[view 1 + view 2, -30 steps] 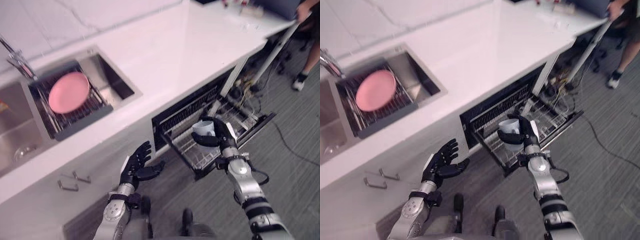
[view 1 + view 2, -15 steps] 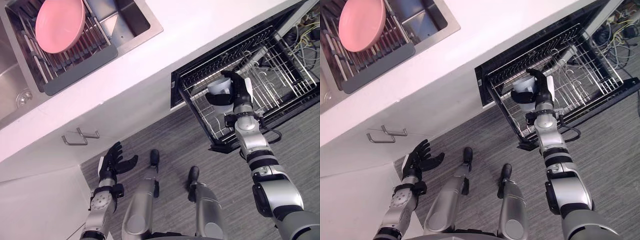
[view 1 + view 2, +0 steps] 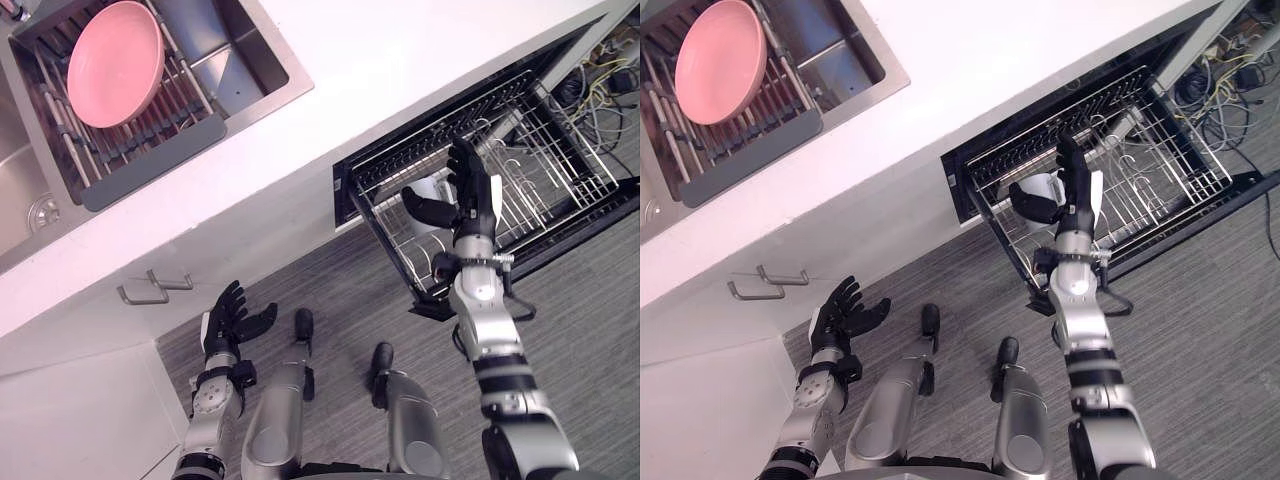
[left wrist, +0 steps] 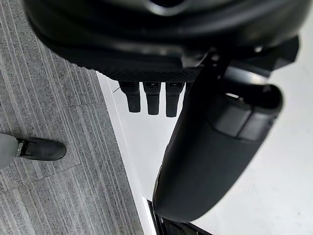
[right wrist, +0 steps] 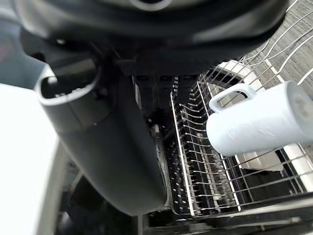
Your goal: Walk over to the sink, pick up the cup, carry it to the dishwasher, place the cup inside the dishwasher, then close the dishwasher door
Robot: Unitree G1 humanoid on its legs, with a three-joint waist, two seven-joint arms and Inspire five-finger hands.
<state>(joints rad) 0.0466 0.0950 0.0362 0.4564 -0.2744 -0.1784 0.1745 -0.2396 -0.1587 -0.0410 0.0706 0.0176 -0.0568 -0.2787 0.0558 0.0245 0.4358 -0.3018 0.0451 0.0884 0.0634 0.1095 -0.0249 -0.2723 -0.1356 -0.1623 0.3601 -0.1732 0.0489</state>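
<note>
- Right hand (image 3: 469, 198) raised over pulled-out dishwasher rack (image 3: 560, 170); fingers straight, thumb spread wide, gripping nothing.
- White cup (image 5: 259, 125) lies on its side on rack wires, handle up, near rack's front-left corner, just beside right hand's thumb. Contact with palm: cannot tell.
- Dishwasher door open.
- Left hand (image 3: 230, 322) low beside cabinet front, over grey floor; fingers spread, empty.
- Pink plate (image 3: 115, 62) sits in drying rack in sink (image 3: 240, 40), well apart from cup.

white cup (image 5: 264, 120), pink plate (image 3: 115, 62), grey striped floor (image 3: 590, 330), white counter (image 3: 380, 60)
</note>
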